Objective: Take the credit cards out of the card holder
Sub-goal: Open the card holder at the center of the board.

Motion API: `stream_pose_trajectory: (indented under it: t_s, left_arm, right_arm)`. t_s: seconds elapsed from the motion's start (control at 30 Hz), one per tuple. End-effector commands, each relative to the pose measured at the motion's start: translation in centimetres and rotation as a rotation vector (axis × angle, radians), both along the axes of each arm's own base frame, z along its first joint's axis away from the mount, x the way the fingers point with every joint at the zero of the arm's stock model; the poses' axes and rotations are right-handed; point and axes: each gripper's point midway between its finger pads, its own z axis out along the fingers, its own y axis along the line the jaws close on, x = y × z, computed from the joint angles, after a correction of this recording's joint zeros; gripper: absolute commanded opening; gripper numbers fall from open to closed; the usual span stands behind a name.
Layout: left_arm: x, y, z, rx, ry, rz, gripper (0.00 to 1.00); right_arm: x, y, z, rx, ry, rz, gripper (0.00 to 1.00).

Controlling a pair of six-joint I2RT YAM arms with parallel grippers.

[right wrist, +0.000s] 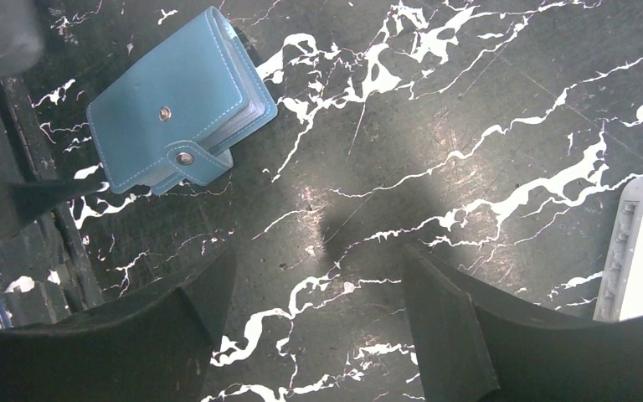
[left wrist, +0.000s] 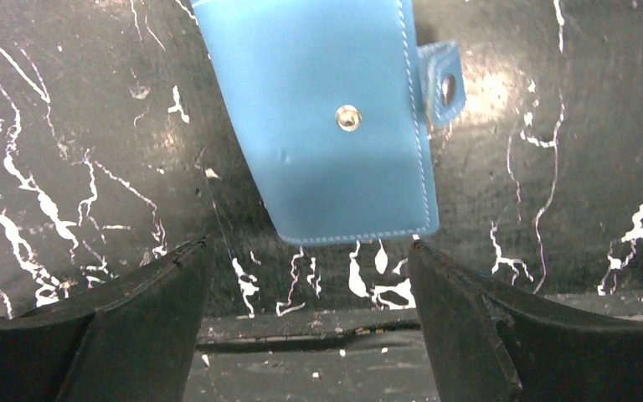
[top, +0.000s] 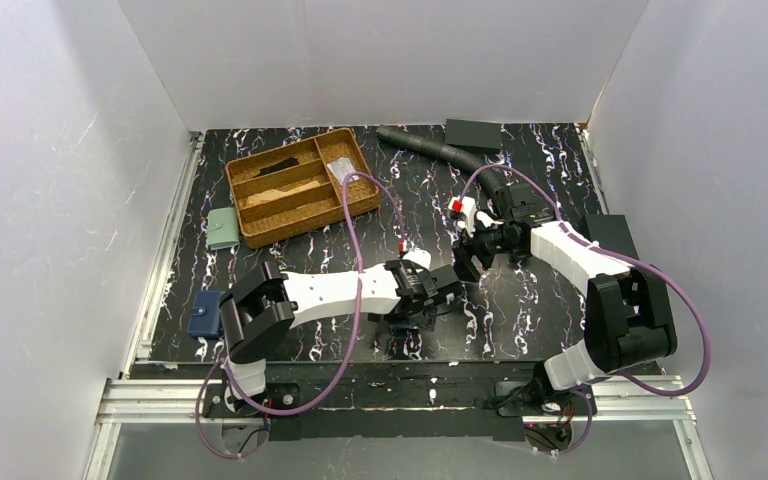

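Two grippers hang over a black, white-veined marble-patterned table (left wrist: pixel 67 126). Left gripper (left wrist: pixel 310 244): jaws spread, grasping nothing. The small teal-blue bifold card holder (left wrist: pixel 326 117) lies flat and folded on the table just beyond its fingertips. Right gripper (right wrist: pixel 318 251): jaws released, empty. Farther back stands a brown woven divided tray (top: pixel 312 224).

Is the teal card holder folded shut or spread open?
Folded shut: the card holder lies flat, outer cover up, its snap tab unfastened beside it.
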Motion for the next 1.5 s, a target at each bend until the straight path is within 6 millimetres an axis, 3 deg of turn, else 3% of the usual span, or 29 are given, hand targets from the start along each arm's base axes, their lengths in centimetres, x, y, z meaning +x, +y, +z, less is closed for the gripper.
stream_pose_trajectory:
  t_s: [0.0,0.27,0.5,0.7,0.87,1.07,1.3,1.47]
  left_arm:
    - [0.3,0.9,2.7,0.054,-0.073,-0.004,0.84]
    - [1.2,-2.2,2.2,-0.053,-0.105,-0.069,0.79]
    - [2.5,-2.7,1.7,0.005,-0.146,-0.074,0.68]
    - [2.8,-2.0,0.4,0.063,-0.154,-0.059,0.67]
    - [3.0,-1.8,0.1,0.080,-0.163,-0.050,0.55]
    - [3.0,-1.3,1.1,0.062,-0.179,-0.032,0.35]
    - [2.3,-0.8,1.4,-0.006,-0.154,-0.029,0.00]
    - [2.0,-0.2,1.9,-0.072,-0.154,-0.020,0.00]
  right_arm:
    - [1.3,0.1,1.2,0.011,-0.041,-0.012,0.80]
    - [1.5,0.0,1.2,0.014,-0.020,-0.018,0.81]
    - [1.8,-0.7,1.1,0.019,-0.002,-0.040,0.81]
    - [1.8,-0.8,1.0,0.020,0.001,-0.043,0.81]
    - [1.8,-0.8,1.0,0.023,0.007,-0.041,0.81]
    - [1.7,-0.7,1.0,0.026,0.009,-0.038,0.81]
    - [1.3,-0.5,1.0,0.045,0.027,-0.027,0.81]
    - [0.7,0.2,1.5,0.093,0.053,-0.007,0.80]
